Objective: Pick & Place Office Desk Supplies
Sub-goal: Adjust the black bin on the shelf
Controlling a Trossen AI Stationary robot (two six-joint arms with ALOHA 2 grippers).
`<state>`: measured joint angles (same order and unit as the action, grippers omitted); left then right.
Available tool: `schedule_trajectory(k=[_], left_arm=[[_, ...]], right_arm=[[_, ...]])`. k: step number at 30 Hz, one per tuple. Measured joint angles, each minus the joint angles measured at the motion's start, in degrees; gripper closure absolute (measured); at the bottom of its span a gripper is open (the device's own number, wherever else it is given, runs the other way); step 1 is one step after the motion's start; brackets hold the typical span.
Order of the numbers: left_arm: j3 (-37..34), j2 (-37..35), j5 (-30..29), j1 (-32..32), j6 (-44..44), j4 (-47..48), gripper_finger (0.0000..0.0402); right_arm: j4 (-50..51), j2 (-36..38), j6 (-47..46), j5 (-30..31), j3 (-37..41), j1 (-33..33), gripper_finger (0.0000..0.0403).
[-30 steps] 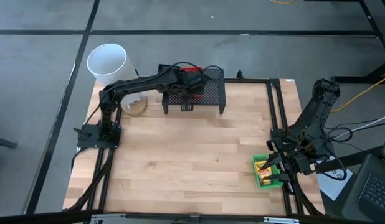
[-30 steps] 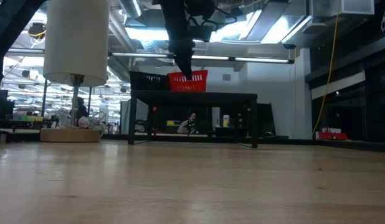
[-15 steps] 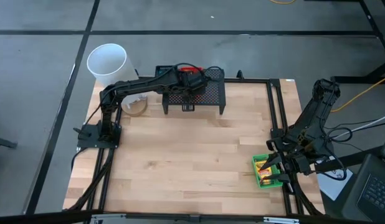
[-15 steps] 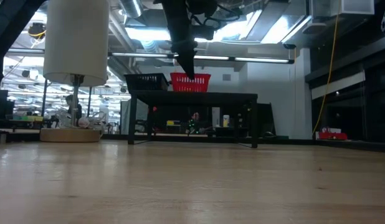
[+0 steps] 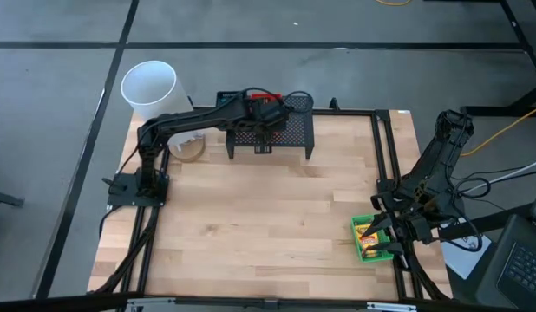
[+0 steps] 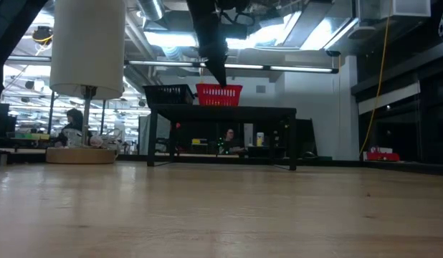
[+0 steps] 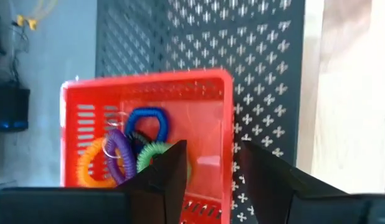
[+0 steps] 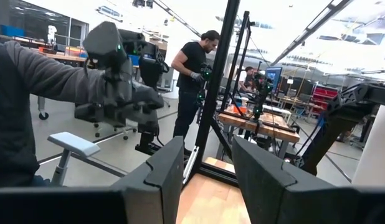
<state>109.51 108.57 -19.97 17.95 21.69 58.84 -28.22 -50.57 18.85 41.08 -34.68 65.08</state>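
Observation:
A red mesh basket point(image 7: 205, 99) sits on its bottom on the wide black mesh stand point(image 7: 261, 62) at the table's far edge. Coiled loops lie in it: blue point(image 7: 146, 118), purple point(image 7: 118, 149), orange point(image 7: 86, 165) and green point(image 7: 149, 158). My left gripper point(image 7: 211, 165) hangs open just above the basket point(image 6: 219, 95), one finger on either side of one basket wall. My right gripper point(image 5: 382, 240) waits open above the near right edge, beside a green basket point(image 5: 356, 227) holding yellow crayon boxes point(image 5: 369, 234). Nothing is between its fingers.
A small black basket point(image 6: 168, 94) also stands on the stand point(image 5: 290, 132), left of the red one. The big white cylinder point(image 5: 149, 84) and a round wooden base point(image 5: 190, 149) are at the far left. People move in the room beyond the table.
The red basket was tilted on the stand a second ago. It now sits level there, shifted slightly toward the table's right. My left gripper's fingertips have drawn up a little, from inside the rim to just above it.

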Motion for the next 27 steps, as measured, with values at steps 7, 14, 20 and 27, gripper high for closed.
schedule_trajectory(k=[7,14,20,27], left_arm=[[6.37,-0.89,-1.61,-2.27,-1.44,0.19,0.0253],[21.64,-1.06,-4.83,-4.16,-6.70,10.86,0.0287],[23.49,-4.60,-15.38,-4.91,-10.75,22.19,0.0373],[23.34,-8.95,-18.81,-4.74,-17.10,31.06,0.0400]], right_arm=[[0.41,0.00,-0.24,-0.03,0.00,0.00,0.0264],[0.96,0.00,-1.73,-0.07,0.00,0.00,0.0264],[1.14,-0.07,-1.95,-0.20,0.00,0.00,0.0264],[0.91,-0.22,-1.77,-0.19,0.00,0.00,0.0264]])
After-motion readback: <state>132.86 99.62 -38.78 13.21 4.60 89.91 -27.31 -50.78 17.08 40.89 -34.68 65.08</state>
